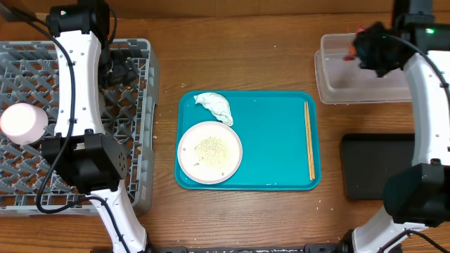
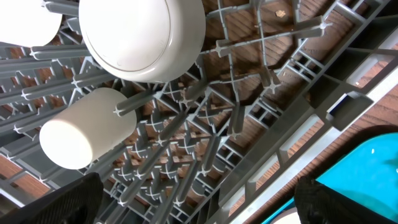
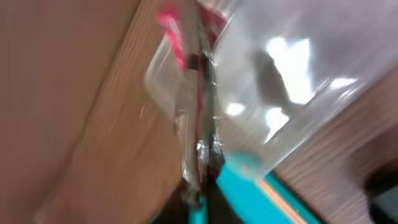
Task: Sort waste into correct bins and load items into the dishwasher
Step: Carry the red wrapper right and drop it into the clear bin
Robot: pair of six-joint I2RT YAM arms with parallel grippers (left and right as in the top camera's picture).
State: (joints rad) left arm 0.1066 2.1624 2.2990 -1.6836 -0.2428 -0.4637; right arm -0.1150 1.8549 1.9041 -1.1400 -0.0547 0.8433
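Observation:
My right gripper [image 1: 357, 50] hangs over the clear plastic tub [image 1: 330, 88], shut on the red foil wrapper [image 1: 349, 55]. The right wrist view is blurred. It shows the wrapper [image 3: 186, 99] pinched in the shut fingers [image 3: 202, 183], beside the tub [image 3: 286, 81]. My left gripper [image 1: 118, 67] is open and empty over the grey dish rack [image 1: 144, 126]. Below its spread fingers [image 2: 199, 202] are the rack's lattice [image 2: 249, 106], a white bowl [image 2: 143, 37] and a white cup [image 2: 87, 127]. The white plate with rice crumbs [image 1: 209, 152], the crumpled napkin [image 1: 215, 105] and the chopsticks [image 1: 309, 140] lie on the teal tray [image 1: 274, 140].
A shallow black tray [image 1: 376, 167] lies at the right front. A white-pink bowl [image 1: 24, 121] sits in the rack at the left. The left arm spans the rack; the right arm stands at the right edge. Bare wood table surrounds the teal tray.

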